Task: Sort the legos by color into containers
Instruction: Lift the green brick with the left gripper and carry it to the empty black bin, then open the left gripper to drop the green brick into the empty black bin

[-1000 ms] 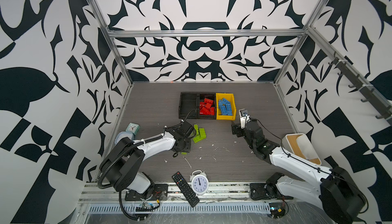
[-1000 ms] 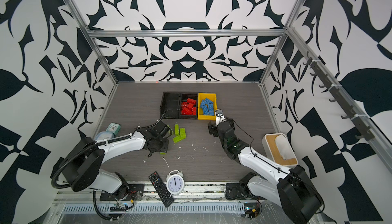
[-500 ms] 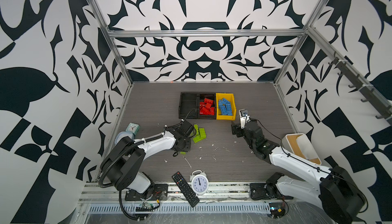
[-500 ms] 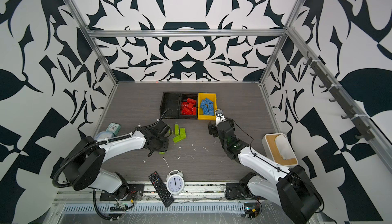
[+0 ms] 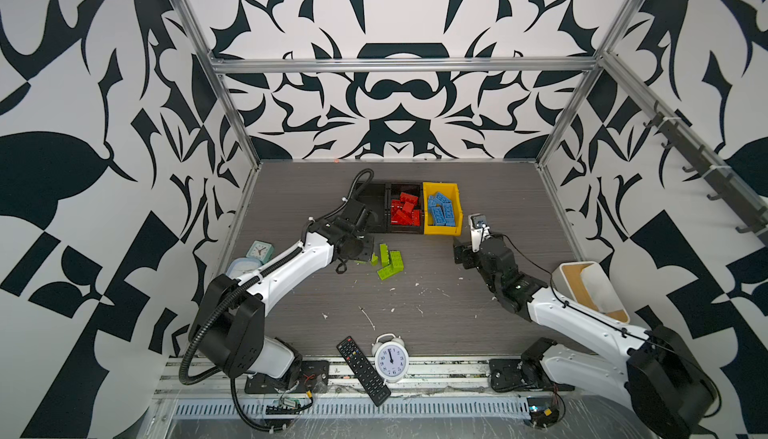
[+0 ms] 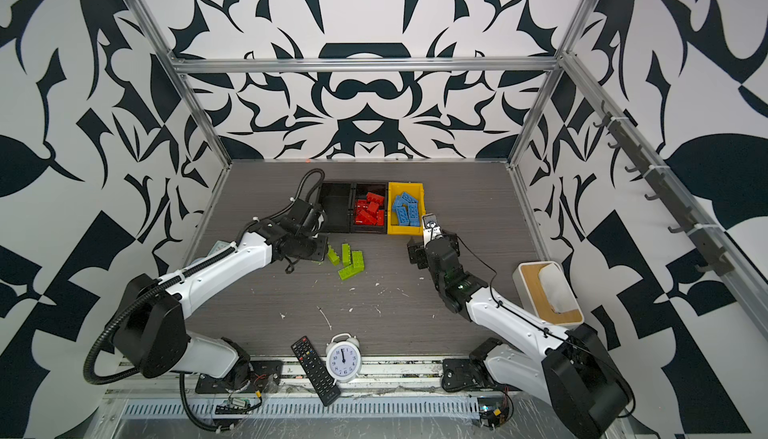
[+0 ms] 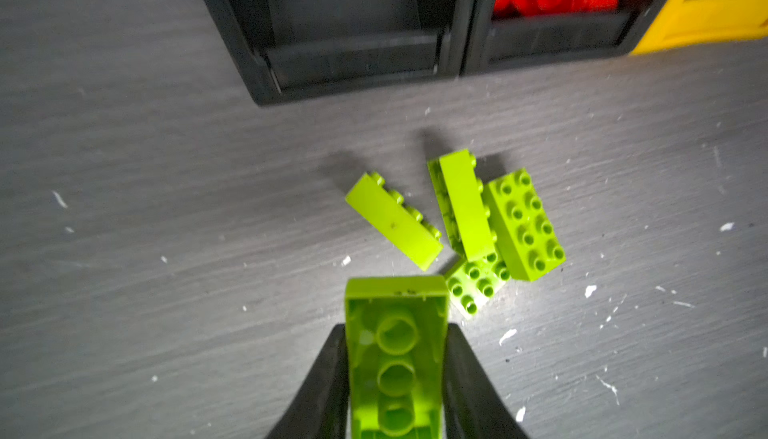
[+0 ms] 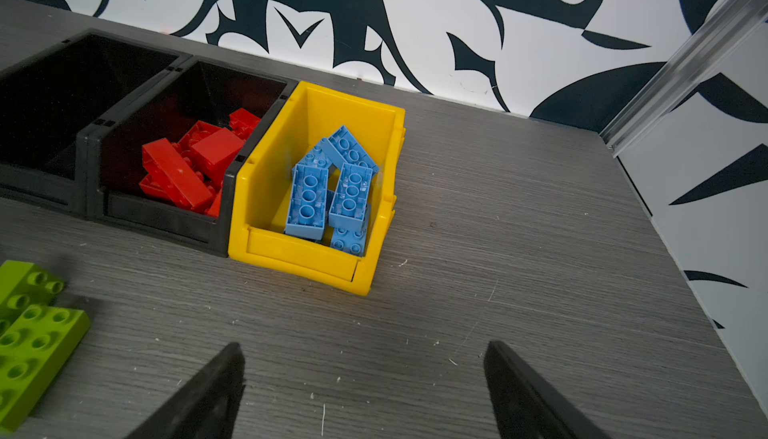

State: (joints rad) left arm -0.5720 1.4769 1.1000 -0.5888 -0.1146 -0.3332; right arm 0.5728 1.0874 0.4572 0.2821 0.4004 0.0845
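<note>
now that the left end effector [image 7: 396, 333] has shut on a lime brick [image 7: 395, 299], other green legos [image 7: 524, 225] still loose on the desk [image 7: 166, 208], next stop is prob. the empty black bin [image 7: 345, 17]; right end effector [image 8: 365, 349] hangs wide open, empty.
</note>
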